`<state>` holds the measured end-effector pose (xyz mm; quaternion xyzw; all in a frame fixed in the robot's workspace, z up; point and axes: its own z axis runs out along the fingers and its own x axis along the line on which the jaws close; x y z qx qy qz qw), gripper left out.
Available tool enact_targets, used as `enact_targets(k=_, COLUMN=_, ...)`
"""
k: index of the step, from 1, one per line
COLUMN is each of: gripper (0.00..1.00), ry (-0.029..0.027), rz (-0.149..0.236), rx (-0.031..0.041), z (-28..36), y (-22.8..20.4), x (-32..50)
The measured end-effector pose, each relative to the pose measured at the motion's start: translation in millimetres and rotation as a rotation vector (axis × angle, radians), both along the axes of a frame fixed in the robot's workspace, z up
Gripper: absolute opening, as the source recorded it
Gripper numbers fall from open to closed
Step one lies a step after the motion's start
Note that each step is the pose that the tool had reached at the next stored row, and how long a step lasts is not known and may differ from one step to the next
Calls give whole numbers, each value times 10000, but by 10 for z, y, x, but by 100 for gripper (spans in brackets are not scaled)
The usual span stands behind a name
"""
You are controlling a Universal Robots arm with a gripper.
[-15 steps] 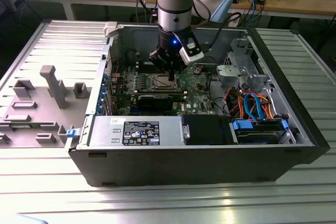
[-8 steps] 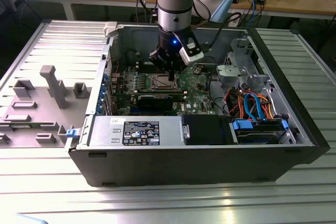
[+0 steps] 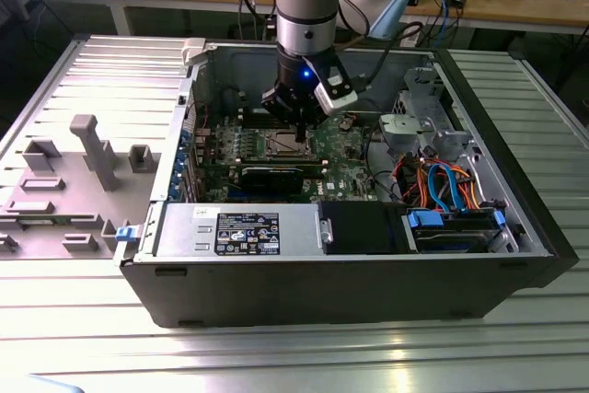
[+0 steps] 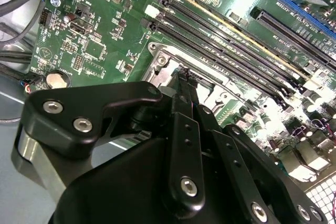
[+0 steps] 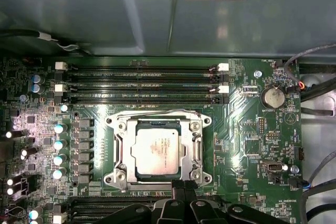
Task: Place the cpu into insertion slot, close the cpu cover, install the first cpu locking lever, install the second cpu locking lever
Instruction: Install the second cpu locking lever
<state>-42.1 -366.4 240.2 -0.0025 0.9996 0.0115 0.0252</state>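
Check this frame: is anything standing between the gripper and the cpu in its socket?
Nothing visible does. The cpu sits in the insertion slot under the cpu cover, and the gripper is at the socket's edge.

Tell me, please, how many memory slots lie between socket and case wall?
4 memory slots in the first wrist view, stacked wall to insertion slot. Others may hide beneath the gripper.

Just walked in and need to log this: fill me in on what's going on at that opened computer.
One robot arm reaches into the open computer case, its hand at the edge of the insertion slot on the green motherboard. The cpu already lies in the slot, and the cpu cover frames it, lying flat.
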Motion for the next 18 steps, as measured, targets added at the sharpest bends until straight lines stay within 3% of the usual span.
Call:
enact_targets(k=3, gripper=11, ry=0, rz=-2, rx=1, z=-1, y=-37, x=0)
enact_targets(k=7, gripper=11, ry=-2, rz=-2, rx=1, z=-1, y=-146, x=-1)
enact_targets(k=9, gripper=11, ry=-2, rz=-3, rx=15, z=-4, y=-182, x=-41)
enact_targets(k=12, gripper=11, ry=-1, rz=-3, rx=61, z=-8, y=-199, x=-92)
enact_targets(k=18, gripper=11, ry=-1, rz=-2, rx=62, z=-8, y=-199, x=-96)
